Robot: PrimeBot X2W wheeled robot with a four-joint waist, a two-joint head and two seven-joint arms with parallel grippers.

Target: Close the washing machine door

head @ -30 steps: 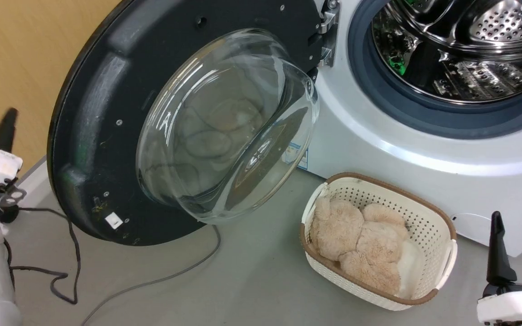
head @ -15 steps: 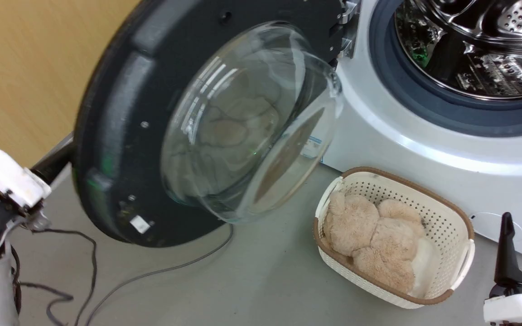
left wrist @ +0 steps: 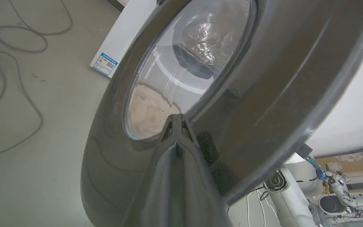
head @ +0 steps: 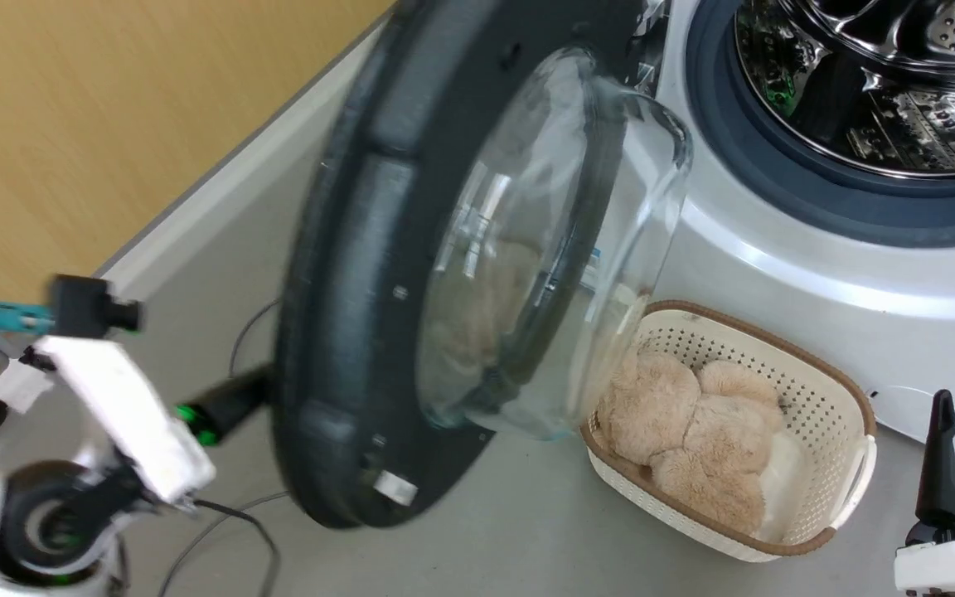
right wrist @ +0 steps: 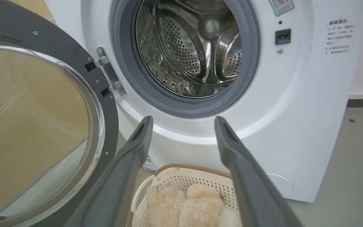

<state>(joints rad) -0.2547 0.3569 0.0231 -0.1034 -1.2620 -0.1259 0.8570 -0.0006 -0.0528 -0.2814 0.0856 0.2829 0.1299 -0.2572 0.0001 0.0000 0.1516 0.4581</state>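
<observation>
- The washing machine door [head: 336, 332] is standing partly open, hinged at the left of the porthole of the washing machine [head: 776, 274], with its glass bowl facing the steel drum [right wrist: 194, 47].
- The left gripper [left wrist: 177, 123] is pressing its closed, empty fingers against the door's glossy outer face, beside the window's edge.
- The right gripper [right wrist: 183, 121] is hanging wide open and empty above a cream basket [head: 826, 398] of beige plush [head: 676, 431] sitting on the floor.
</observation>
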